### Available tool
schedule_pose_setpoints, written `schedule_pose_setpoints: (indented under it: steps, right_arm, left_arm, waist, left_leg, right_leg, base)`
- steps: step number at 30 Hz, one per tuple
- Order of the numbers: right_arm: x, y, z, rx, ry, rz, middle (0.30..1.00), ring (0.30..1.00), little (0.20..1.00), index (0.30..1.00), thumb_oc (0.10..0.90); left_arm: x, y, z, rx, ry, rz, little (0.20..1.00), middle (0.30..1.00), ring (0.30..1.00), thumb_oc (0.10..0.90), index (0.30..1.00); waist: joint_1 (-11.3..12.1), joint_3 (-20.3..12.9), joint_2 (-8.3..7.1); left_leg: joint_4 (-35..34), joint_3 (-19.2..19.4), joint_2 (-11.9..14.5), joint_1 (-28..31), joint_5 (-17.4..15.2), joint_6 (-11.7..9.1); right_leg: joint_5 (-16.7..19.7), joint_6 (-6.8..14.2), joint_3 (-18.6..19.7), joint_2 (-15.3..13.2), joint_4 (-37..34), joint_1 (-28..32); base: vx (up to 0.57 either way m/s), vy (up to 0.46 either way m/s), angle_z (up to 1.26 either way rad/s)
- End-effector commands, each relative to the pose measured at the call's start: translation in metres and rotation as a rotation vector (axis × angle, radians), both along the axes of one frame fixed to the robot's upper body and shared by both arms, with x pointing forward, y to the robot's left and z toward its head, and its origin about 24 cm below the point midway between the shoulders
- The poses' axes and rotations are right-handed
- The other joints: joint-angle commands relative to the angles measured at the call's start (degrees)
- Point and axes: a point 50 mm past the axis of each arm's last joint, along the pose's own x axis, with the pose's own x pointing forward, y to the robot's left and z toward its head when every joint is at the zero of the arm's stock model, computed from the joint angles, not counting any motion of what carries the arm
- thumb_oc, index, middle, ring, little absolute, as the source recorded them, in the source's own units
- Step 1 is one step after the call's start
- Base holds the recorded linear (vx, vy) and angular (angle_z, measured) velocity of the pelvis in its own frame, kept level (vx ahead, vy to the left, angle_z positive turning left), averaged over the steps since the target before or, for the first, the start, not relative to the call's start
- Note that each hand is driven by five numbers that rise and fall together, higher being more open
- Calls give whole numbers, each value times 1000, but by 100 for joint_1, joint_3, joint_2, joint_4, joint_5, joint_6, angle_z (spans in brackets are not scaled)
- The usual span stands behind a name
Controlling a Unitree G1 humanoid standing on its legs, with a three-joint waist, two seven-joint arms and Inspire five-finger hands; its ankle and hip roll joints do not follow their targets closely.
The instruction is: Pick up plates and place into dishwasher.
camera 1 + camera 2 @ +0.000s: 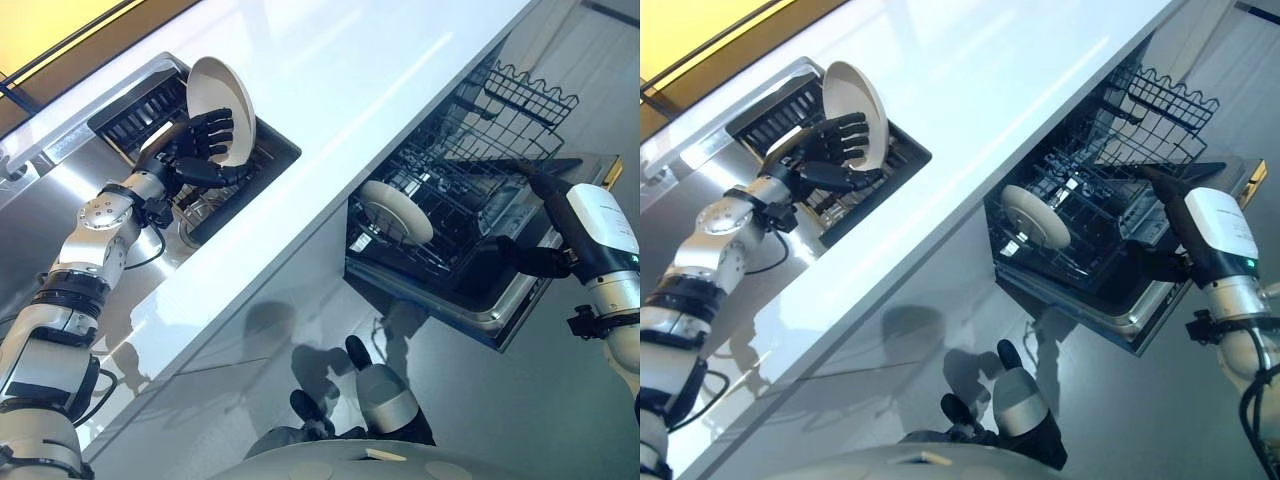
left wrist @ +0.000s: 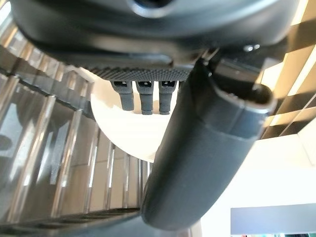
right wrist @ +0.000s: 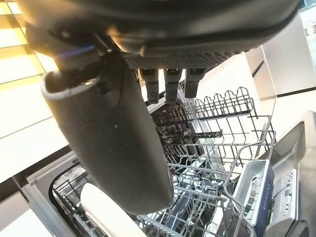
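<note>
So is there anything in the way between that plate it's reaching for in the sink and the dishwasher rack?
Yes, the counter is in the way. The left hand is open beside the plate in the sink rack; the white countertop lies between. The dishwasher rack is pulled out, holding one plate, with the right hand beside it.

A: Where do the two eye views look from?
B: From the head, down over the white counter, with the sink to the robot's left and the open dishwasher to its right. Both take in the same scene, a little apart sideways.
A: And the left wrist view?
B: It sits very close behind the left hand, facing along it onto a cream plate and the metal bars of the sink rack.
A: The right wrist one?
B: Close behind the right hand, looking into the dishwasher's wire rack. It shares that rack, and the plate standing in it, with the eye views.
</note>
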Motion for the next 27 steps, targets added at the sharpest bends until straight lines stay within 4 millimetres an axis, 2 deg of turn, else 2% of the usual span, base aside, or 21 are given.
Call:
schedule_pose_setpoints:
  steps: [1,6,13,19,27]
  right_arm:
    - [-4,3,45,-62,-212,41,900,900,900,900,800]
    - [-5,3,46,-59,-216,51,900,900,900,900,800]
    - [-1,3,46,-57,-207,58,900,900,900,900,800]
    - [3,5,44,-49,-208,51,900,900,900,900,800]
    - [3,3,41,-41,-206,46,900,900,900,900,800]
  left_arm:
    - [-4,5,52,48,-269,0,900,900,900,800,900]
    - [-6,7,56,114,-284,22,900,900,900,800,900]
    - [-3,6,48,72,-275,49,900,900,900,800,900]
    - [7,0,35,-18,-269,153,900,900,900,800,900]
    - [11,1,29,-39,-289,260,900,900,900,800,900]
  waist:
    - [159,-770,-73]
    - [154,-774,-22]
    - [148,-766,-15]
    - [94,-748,-91]
    - [-2,-640,-209]
  left_leg:
    - [346,-23,-198,-204,-431,85]
    - [328,-21,-203,-183,-417,66]
    - [314,-7,-204,-161,-409,59]
    - [341,29,-186,-171,-420,68]
    - [452,122,-129,-241,-442,67]
  right_leg:
    - [-422,660,50,194,305,-288]
    - [-418,654,46,197,291,-269]
    - [-423,641,22,193,292,-250]
    - [-423,631,24,207,295,-254]
    - [-423,629,4,192,359,-323]
  base:
    - [-32,-19,2]
    - [-31,-15,1]
    - [0,-5,0]
    - [-2,-38,1]
    - [2,-41,-4]
